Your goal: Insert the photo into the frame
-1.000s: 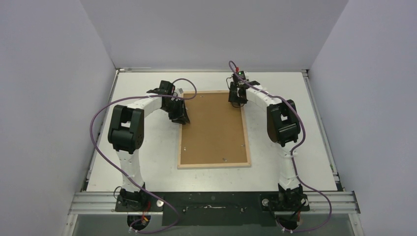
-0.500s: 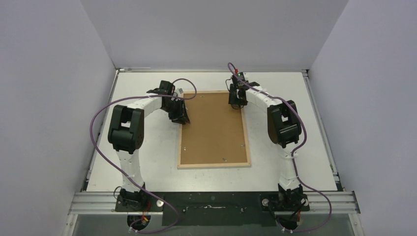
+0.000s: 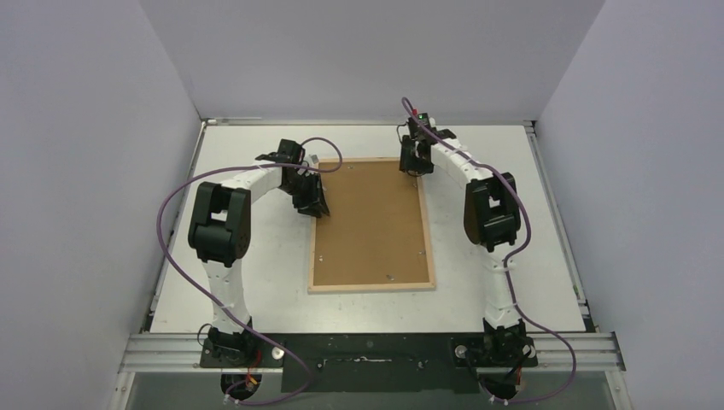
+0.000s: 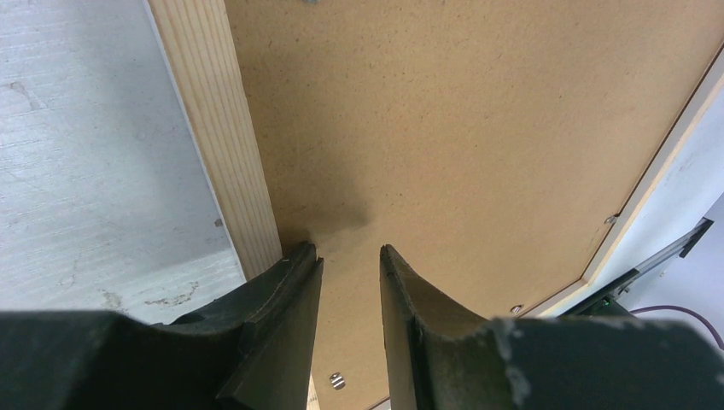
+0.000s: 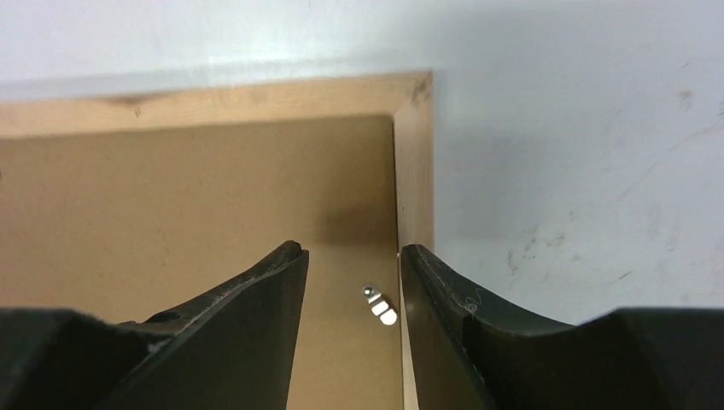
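Two arms are over one frame. The frame point(image 3: 371, 287) lies face down in the middle of the white bench point(image 3: 282, 282), pale wood back up, long sides running away from the bases. A brown backing board point(image 3: 371, 226) fills its opening edge to edge, so the photo is hidden from every view, and whether it lies beneath I cannot tell.

The left arm point(image 3: 224, 224) bends in from the side, and the left jaws sit at the frame's left rail, towards the far end. In the wrist view they are parted by a narrow gap and grasp nothing. One of the fingers point(image 4: 282, 333) is over the seam where rail meets board, the other over the board itself. Whether the tips touch down I cannot tell.

The right arm point(image 3: 488, 209) reaches to the far right corner. The right jaws are released too, wider apart and holding nothing. Between them in the wrist view, a small metal tab point(image 5: 379, 306) lies on the board just beside the right rail.

More tabs point(image 3: 388, 276) dot the board's edges. Purple cables point(image 3: 160, 231) loop off both arms, grey walls point(image 3: 85, 128) close three sides, and a metal rail point(image 3: 171, 350) carries the bases at the near edge.
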Robot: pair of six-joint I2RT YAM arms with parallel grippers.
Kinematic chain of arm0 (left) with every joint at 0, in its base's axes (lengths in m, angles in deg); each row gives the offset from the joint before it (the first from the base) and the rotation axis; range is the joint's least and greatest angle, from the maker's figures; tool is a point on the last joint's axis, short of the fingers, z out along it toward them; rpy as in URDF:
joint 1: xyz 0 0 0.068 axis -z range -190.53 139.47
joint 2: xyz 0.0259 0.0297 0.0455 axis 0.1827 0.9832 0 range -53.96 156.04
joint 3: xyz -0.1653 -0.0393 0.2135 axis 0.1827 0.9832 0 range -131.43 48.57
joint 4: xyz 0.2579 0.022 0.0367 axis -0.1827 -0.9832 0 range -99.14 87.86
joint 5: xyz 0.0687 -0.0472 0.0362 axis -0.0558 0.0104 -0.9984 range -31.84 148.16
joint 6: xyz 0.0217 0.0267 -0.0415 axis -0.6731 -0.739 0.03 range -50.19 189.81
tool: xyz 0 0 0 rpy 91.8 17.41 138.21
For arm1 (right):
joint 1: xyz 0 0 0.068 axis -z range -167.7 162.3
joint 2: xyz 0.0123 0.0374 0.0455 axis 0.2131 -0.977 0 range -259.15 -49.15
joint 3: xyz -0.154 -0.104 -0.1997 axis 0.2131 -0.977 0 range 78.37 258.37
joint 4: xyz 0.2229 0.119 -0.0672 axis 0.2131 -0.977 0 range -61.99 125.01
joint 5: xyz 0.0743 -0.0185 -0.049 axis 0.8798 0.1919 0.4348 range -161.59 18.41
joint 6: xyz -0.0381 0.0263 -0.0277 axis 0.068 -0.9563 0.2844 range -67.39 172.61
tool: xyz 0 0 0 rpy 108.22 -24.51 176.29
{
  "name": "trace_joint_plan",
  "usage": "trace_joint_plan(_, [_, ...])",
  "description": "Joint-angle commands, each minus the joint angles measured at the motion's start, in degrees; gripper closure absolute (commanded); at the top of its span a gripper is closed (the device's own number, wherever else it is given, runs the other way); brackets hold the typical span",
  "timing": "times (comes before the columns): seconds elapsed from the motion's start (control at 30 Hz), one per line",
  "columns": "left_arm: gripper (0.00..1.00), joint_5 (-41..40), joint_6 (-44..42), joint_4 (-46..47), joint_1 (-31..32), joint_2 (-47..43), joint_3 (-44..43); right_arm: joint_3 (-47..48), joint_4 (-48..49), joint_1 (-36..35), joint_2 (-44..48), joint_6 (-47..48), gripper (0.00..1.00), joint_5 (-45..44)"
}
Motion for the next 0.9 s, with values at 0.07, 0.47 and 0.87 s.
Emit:
trace_joint_plan(0.07, [0.70, -0.30, -0.38, -1.20, 0.11, 0.10, -2.00, -7.34, -1.72, -2.99, 6.20, 1.36, 0.54, 6.54])
trace_joint_plan(0.47, [0.70, -0.28, -0.56, -1.08, 0.03, 0.76, -1.25, -8.10, -2.17, -3.15, 6.20, 1.25, 0.65, 3.37])
trace_joint_plan(0.87, [0.70, -0.21, -0.16, -0.46, 0.05, 0.57, -0.14, -8.47, -1.29, -0.86, 3.61, 1.63, 0.63, -0.21])
